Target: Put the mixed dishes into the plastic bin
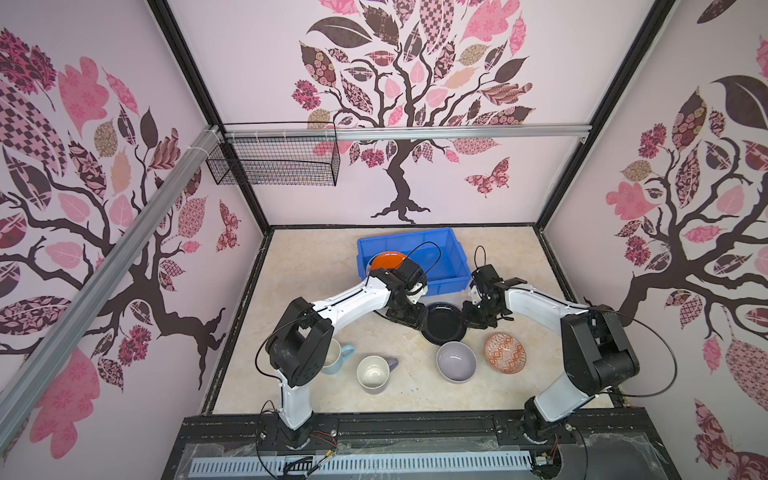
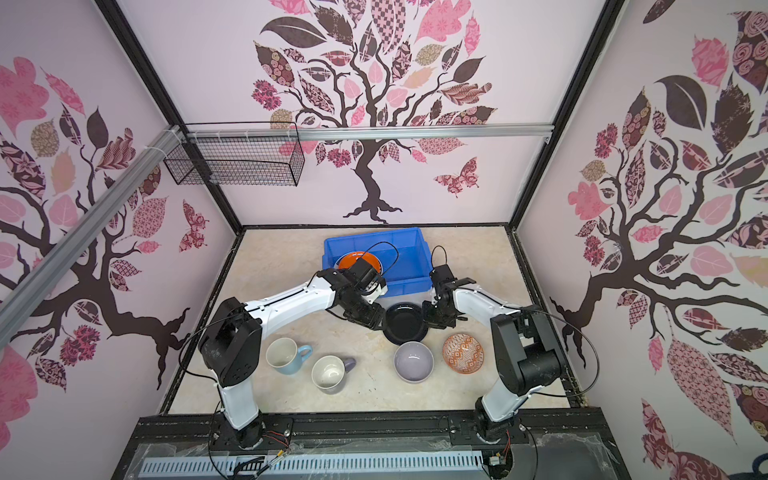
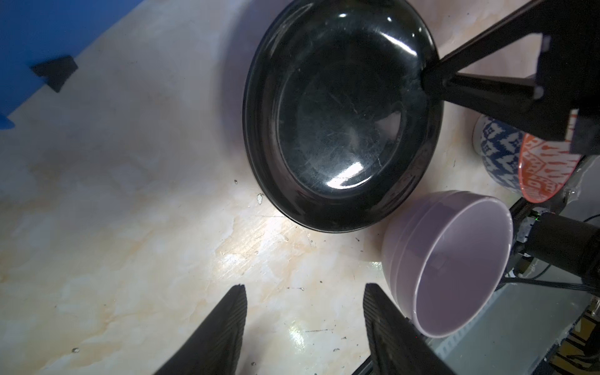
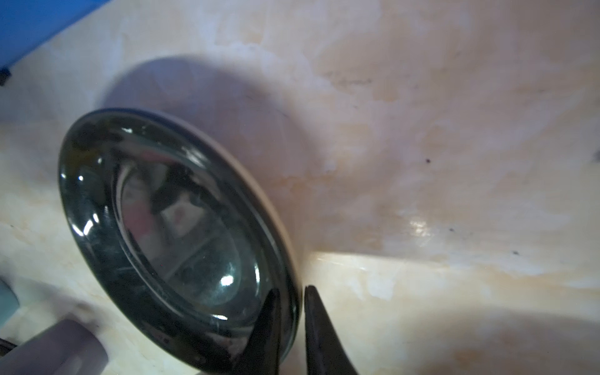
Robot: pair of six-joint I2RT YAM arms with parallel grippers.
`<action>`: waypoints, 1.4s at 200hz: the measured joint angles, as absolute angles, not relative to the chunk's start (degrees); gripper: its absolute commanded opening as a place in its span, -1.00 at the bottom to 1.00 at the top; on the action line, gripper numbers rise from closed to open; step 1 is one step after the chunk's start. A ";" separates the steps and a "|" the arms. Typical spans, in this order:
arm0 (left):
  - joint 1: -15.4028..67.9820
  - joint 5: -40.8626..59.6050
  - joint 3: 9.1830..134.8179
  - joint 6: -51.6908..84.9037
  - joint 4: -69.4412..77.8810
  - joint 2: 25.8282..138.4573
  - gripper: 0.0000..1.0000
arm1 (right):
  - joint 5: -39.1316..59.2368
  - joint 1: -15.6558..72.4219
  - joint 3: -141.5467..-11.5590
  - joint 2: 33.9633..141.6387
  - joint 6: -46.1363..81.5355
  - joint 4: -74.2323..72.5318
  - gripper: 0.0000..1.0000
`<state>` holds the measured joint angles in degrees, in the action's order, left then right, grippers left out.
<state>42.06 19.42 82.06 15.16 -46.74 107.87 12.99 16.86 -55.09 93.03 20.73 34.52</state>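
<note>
A black plate [image 1: 444, 325] [image 2: 405, 326] is held tilted above the marble tabletop in front of the blue plastic bin [image 1: 440, 245], between both arms. My right gripper [image 4: 292, 289] straddles the plate's [image 4: 168, 233] right rim, one finger inside and one outside. Its jaws are slightly apart, with a sliver of table showing beside the rim. My left gripper [image 3: 305, 287] hangs open over bare table just left of the plate [image 3: 341, 113], with nothing between its fingers. An orange plate [image 1: 386, 259] lies in the bin's left half, partly hidden by the left arm.
Nearer the front stand a light-blue mug [image 1: 338, 357], a lavender mug [image 1: 374, 374], a lavender bowl [image 1: 456, 360] touching the black plate's front edge, and an orange-white patterned bowl [image 1: 505, 353]. A black wire basket [image 1: 274, 164] hangs on the back left rail.
</note>
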 measured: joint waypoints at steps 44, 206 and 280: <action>42.02 19.86 82.06 16.86 -44.88 111.15 -0.02 | 10.76 16.97 -55.11 93.03 20.43 35.66 -0.61; 42.68 20.67 84.12 18.81 -43.00 114.39 -0.74 | 10.00 17.02 -55.16 93.03 20.56 34.22 -0.84; 42.68 21.28 84.44 18.52 -42.89 116.55 -0.84 | 10.09 16.51 -55.29 92.68 20.56 34.26 -0.85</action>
